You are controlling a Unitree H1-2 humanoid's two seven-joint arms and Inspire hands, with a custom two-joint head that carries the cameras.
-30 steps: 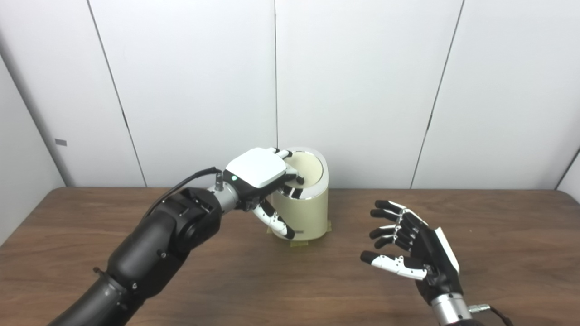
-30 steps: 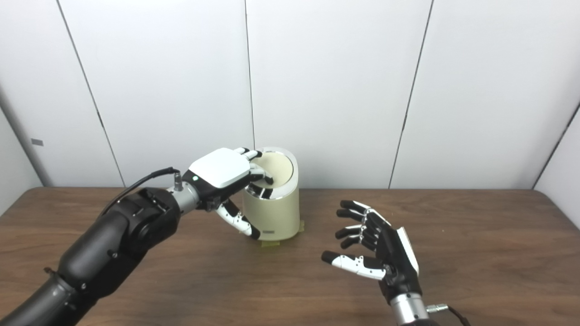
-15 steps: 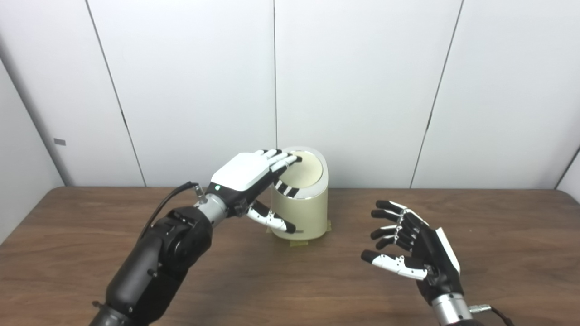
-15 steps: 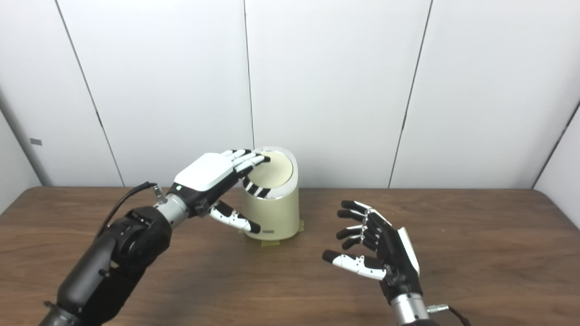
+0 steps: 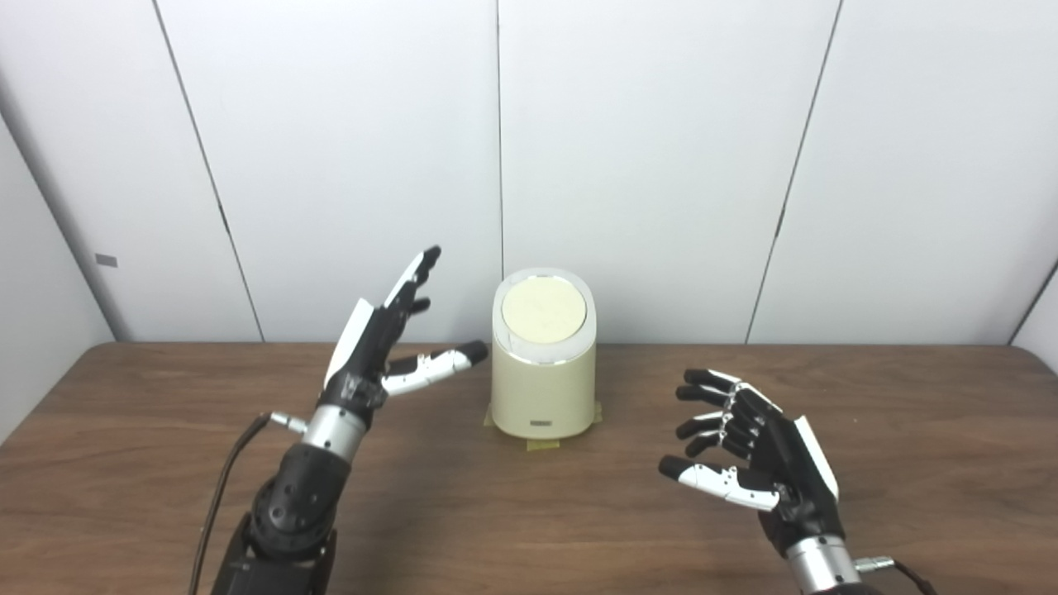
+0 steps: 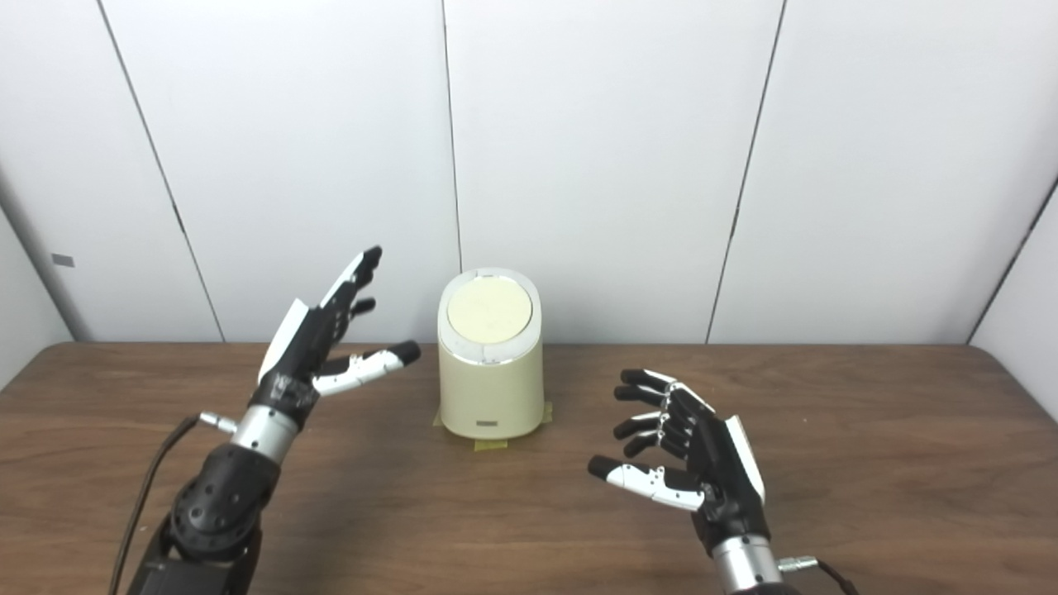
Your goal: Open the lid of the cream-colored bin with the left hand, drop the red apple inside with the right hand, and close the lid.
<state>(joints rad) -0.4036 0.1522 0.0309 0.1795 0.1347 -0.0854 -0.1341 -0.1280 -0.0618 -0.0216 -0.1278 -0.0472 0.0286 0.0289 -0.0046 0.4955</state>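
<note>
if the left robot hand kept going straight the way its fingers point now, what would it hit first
Probably the white wall panels. The left robot hand is open, its fingers angled up and away, left of the cream-colored bin, so it looks likely to pass the bin, though depth is unclear.

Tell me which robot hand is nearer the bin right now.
Left. The left robot hand is raised open just beside the bin, thumb pointing toward it without touching. The right robot hand hangs open, nearer the camera, farther off.

Two side-by-side head cameras look down and forward, sharing the whole table [image 5: 149,463]
</note>
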